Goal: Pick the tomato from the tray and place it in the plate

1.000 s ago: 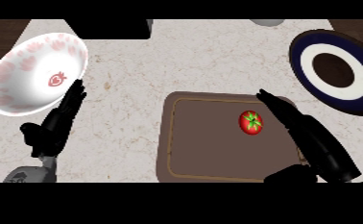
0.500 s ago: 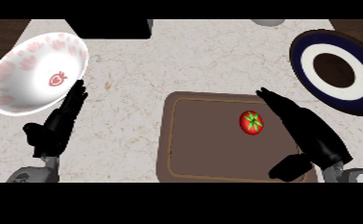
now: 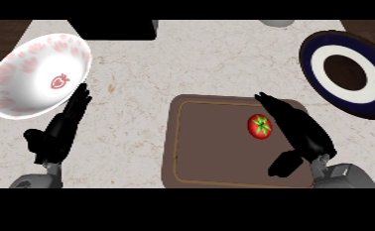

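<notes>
A red tomato (image 3: 259, 126) with a green stalk lies on the brown tray (image 3: 209, 145), toward its right side. My right hand (image 3: 300, 133) is open just to the right of the tomato, fingers straight and pointing up-left, the thumb hanging below. It looks very close to the tomato, and contact is unclear. A dark blue and white plate (image 3: 343, 74) with a brown centre sits at the right edge. My left hand (image 3: 62, 128) is open at the lower left, fingers up, resting.
A white bowl (image 3: 40, 74) with pink markings stands at the left, right above my left hand. A black block (image 3: 117, 28) and a grey object (image 3: 277, 23) sit along the far edge of the marble counter (image 3: 190, 61).
My right hand has drawn a little nearer to the tomato over the tray. The left hand shifted slightly. The tomato has stayed where it was.
</notes>
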`<action>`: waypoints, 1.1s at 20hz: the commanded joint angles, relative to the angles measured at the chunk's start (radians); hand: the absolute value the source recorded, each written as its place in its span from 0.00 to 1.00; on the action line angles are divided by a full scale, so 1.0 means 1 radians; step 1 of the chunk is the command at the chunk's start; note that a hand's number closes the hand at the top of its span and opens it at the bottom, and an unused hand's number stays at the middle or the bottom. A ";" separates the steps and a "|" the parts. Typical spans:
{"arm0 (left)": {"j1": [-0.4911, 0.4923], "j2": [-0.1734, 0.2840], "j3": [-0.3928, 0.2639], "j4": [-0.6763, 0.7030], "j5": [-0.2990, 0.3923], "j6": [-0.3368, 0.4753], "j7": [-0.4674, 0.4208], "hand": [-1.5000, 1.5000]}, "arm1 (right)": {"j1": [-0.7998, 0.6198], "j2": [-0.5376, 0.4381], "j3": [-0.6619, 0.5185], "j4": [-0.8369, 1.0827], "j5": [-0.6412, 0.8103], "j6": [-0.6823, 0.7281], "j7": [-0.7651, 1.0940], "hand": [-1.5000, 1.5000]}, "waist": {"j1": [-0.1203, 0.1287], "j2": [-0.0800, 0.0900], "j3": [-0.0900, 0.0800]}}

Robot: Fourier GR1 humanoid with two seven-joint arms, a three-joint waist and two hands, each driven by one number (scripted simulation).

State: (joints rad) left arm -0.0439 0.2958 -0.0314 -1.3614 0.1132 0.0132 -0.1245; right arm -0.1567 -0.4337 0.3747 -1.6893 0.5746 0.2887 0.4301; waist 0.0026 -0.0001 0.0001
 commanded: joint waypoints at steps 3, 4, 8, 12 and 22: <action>-0.060 -0.013 0.044 0.086 -0.040 -0.002 -0.022 0.50 | -0.078 0.084 -0.002 0.150 0.123 0.007 -0.018 0.00 | 0.000 0.001 0.000; -0.065 -0.004 0.055 0.080 -0.011 -0.045 -0.016 0.50 | 0.007 0.080 0.019 0.104 0.161 -0.026 -0.005 0.00 | -0.003 0.000 0.000; -0.098 0.005 0.090 0.108 -0.033 -0.061 -0.007 0.50 | -0.073 0.104 -0.066 0.233 0.174 -0.005 -0.092 0.00 | -0.002 0.001 0.000; -0.015 -0.047 0.051 0.075 -0.062 -0.039 -0.054 0.50 | -0.069 0.105 -0.044 0.347 0.171 -0.011 -0.247 1.00 | 0.002 0.002 0.000; -0.004 -0.047 0.081 0.047 -0.068 -0.046 -0.037 0.50 | 0.019 0.008 -0.176 0.320 0.169 -0.081 -0.425 1.00 | -0.014 0.001 0.001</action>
State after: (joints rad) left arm -0.0627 0.2502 0.0432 -1.3344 0.0552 -0.0361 -0.1301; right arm -0.2269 -0.3260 0.2880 -1.3959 0.7715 0.2839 0.1342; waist -0.0019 -0.0123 -0.0141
